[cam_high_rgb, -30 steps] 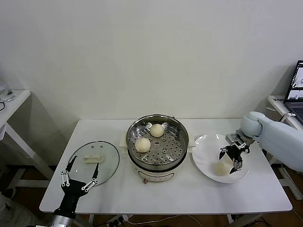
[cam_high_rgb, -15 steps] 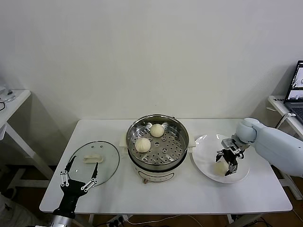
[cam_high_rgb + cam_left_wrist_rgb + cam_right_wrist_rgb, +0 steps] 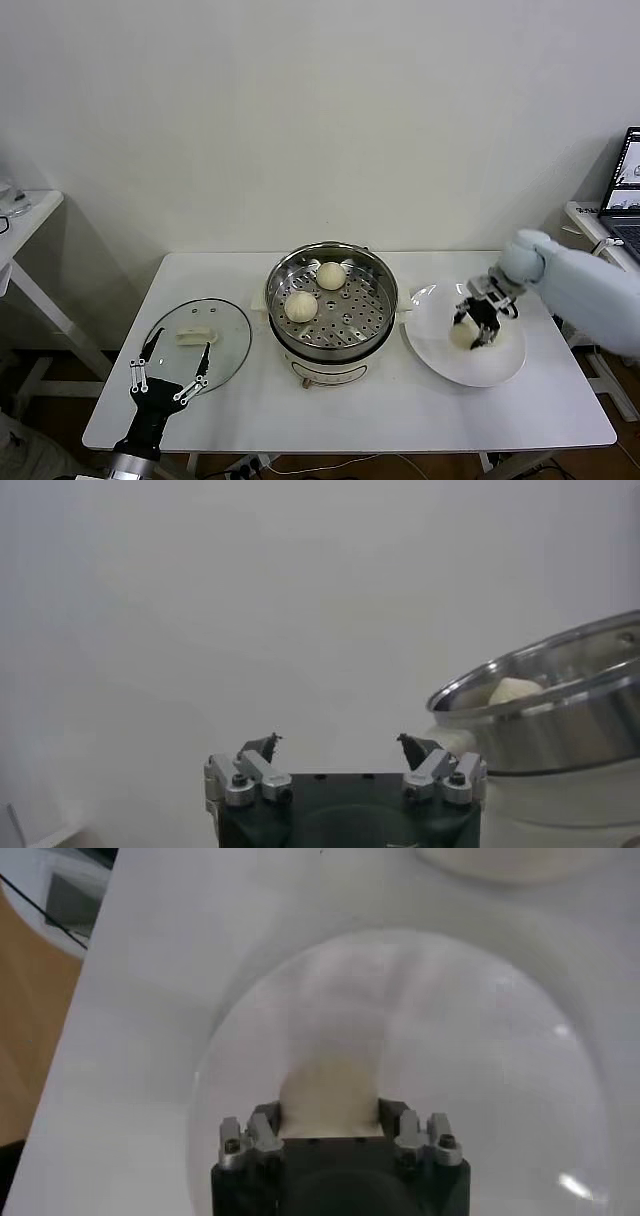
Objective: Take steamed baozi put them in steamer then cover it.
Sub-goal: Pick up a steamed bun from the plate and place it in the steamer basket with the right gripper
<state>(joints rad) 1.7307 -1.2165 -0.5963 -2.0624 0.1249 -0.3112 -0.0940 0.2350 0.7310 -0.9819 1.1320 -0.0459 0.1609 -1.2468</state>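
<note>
Head view gives the layout: round shiny stainless-steel steamer [image 3: 331, 308] with perforated tray mid-table, holding two cream-white baozi, one near the back rim [image 3: 331, 275] and one toward the front-left [image 3: 300, 306]. To its right, flat white plate [image 3: 478, 358], with the right gripper [image 3: 476, 327] down over it, fingers closed around a third cream-white bun [image 3: 463, 335] from both sides. Probably gripped at the flanks to spare the pinched top and leave the underside free for setting down on the tray. Whether lifted clear of the plate or resting on it cannot be told. No fourth bun to be seen.

On the steamer's other side, round clear glass lid with white handle [image 3: 197, 337] lying flat, most likely kept aside until loading is done. Left gripper [image 3: 168, 375] hovering just in front of the lid, fingers spread wide, holding nothing; seemingly waiting for the covering step.

Right wrist view adds the grip itself: held bun [image 3: 330, 1093] wedged between the two finger bases, plate's bare surface [image 3: 500, 1078] beneath. Left wrist view adds a low side look: splayed empty fingertips [image 3: 262, 746], steamer's rim [image 3: 540, 675], and one bun's top [image 3: 512, 691] peeking above it.
</note>
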